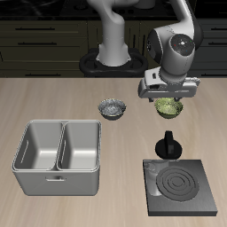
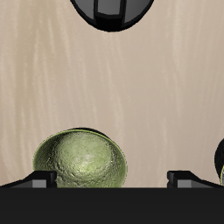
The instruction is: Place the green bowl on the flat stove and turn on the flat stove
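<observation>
Wooden tabletop (image 1: pixel 53 102), grey double-basin tray (image 1: pixel 58 156) at eight o'clock, flat stove (image 1: pixel 181 188) at five o'clock, arm's jaws spread apart, hung above green bowl (image 1: pixel 168 108), the bowl three o'clock of centre, grey-white bowl (image 1: pixel 113 109) beside it.

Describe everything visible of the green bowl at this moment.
The green bowl is a small round bowl, olive-green with a mottled, speckled inside and a paler rim. It looks glazed and empty. It stands upright on the wooden table, well back from the flat stove and apart from the grey-white patterned bowl. The gripper hangs just above it, fingers spread; contact cannot be told.
</observation>
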You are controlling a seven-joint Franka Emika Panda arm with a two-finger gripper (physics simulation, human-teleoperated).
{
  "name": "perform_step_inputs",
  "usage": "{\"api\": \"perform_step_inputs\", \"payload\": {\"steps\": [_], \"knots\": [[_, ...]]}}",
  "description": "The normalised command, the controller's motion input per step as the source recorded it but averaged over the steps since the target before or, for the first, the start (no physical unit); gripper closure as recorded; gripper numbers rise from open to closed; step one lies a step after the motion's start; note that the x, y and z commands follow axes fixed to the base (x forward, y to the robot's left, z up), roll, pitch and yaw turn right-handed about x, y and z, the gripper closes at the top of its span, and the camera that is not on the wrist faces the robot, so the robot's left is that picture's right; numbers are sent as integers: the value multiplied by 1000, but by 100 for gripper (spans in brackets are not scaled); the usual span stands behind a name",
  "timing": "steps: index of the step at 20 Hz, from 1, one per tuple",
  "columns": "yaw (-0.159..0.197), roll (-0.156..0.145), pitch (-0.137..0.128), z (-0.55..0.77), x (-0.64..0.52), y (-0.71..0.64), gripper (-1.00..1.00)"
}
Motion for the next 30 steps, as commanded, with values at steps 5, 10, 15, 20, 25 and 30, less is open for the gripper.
{"api": "perform_step_inputs", "payload": {"steps": [5, 10, 15, 20, 25, 30], "knots": [[-9, -8, -6, -229, -147, -74, -100], [3, -17, 16, -217, -59, -127, -100], [17, -57, -9, -240, -46, -163, -100], [10, -18, 64, -452, -38, -73, -100], [-14, 16, 52, -324, -13, 43, -100], [-52, 100, 35, -170, -66, 140, -100]]}}
